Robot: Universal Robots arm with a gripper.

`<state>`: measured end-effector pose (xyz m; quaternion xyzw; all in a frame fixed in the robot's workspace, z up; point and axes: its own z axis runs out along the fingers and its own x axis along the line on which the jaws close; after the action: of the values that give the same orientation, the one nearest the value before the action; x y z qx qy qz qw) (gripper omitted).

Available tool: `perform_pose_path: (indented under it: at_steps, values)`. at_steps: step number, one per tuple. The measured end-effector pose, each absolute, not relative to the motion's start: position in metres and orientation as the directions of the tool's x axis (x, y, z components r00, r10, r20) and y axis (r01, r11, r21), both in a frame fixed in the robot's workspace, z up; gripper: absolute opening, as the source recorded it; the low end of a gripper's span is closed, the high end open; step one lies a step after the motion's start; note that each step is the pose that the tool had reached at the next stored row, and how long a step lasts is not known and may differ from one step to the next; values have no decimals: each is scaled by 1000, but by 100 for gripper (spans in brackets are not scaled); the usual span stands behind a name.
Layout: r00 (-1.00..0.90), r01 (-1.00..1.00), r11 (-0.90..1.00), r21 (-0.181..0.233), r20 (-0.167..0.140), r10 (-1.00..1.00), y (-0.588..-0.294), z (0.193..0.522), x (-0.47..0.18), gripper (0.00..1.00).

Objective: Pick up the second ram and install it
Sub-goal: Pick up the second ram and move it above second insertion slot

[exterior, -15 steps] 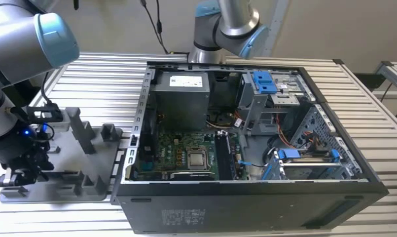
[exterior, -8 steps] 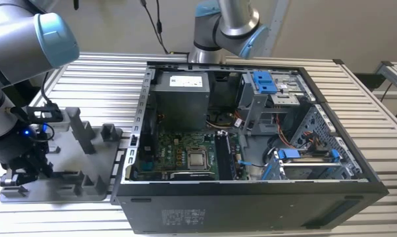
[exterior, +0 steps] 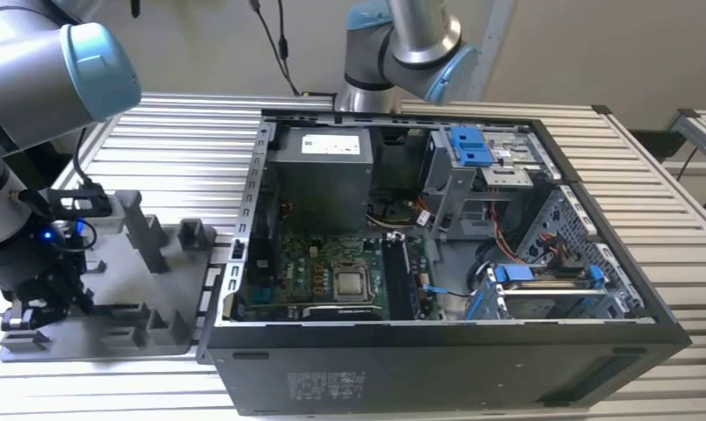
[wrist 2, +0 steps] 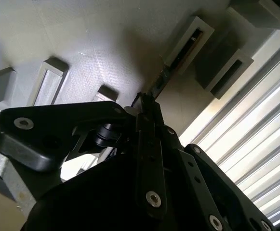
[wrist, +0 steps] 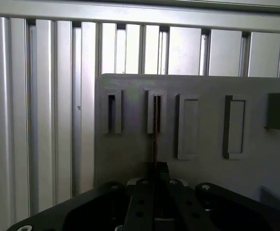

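At the lower left of the exterior view, the robot's arm reaches down so that the tool [exterior: 19,317] sits low over the grey fixture tray [exterior: 153,326], which lies on the slatted metal counter [exterior: 188,132] just beside the open computer case [exterior: 446,368]. The green motherboard [exterior: 317,272] lies exposed inside the case, well apart from the tool. In both wrist views the second ram [wrist: 155,139] [wrist 2: 161,79] is seen edge-on as a thin dark strip. Its far end stands in one of the tray's narrow rectangular slots, and its near end runs straight into the tip of the tool [wrist: 156,168] [wrist 2: 144,103]. The tool's black fingers [wrist: 142,190] are drawn together on that near end, gripping the stick. The other raised slots of the tray [wrist: 207,187] [wrist 2: 82,38] stand in a row beside the occupied one. The ribbed counter [wrist: 43,120] [wrist 2: 255,144] shows past the tray's edge.
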<state>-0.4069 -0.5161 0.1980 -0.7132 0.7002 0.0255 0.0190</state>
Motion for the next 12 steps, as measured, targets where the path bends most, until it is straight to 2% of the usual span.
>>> perform_pose_path:
  at_steps: [12]
  values:
    - [18, -1000, -19, 10, -63, -998, -516, 200, -407, 14]
